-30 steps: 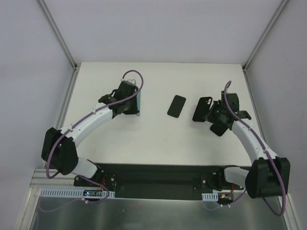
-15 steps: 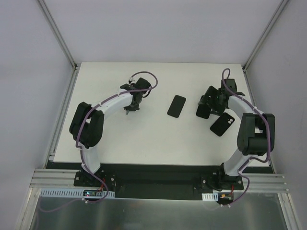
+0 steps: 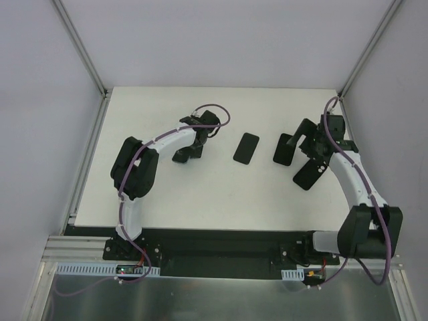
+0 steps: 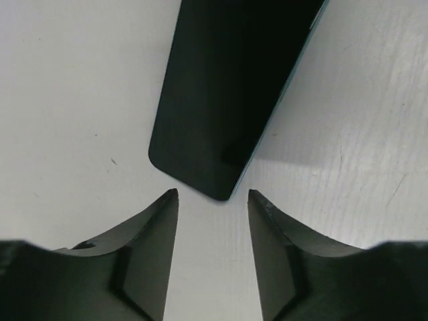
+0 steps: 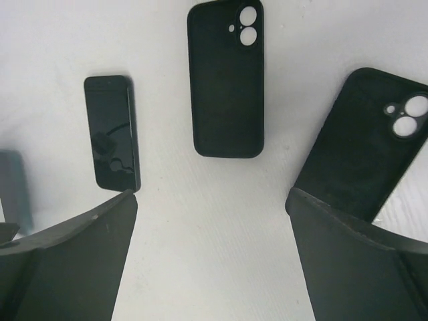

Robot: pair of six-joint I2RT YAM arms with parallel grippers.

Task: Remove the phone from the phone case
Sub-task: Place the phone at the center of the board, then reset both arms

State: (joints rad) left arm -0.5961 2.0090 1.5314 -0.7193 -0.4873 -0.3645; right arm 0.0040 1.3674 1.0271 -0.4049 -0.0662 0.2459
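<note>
Now phone just ahead of left hand.

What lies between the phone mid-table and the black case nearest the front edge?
A second black case, touching neither, lies between the phone and the near case; the right wrist view shows all three.

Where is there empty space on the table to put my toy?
The wide front strip of the table, between its near edge and the middle phone, is bare. So is the strip along the back edge. It is crowded on the right, around the far case and the near case.
</note>
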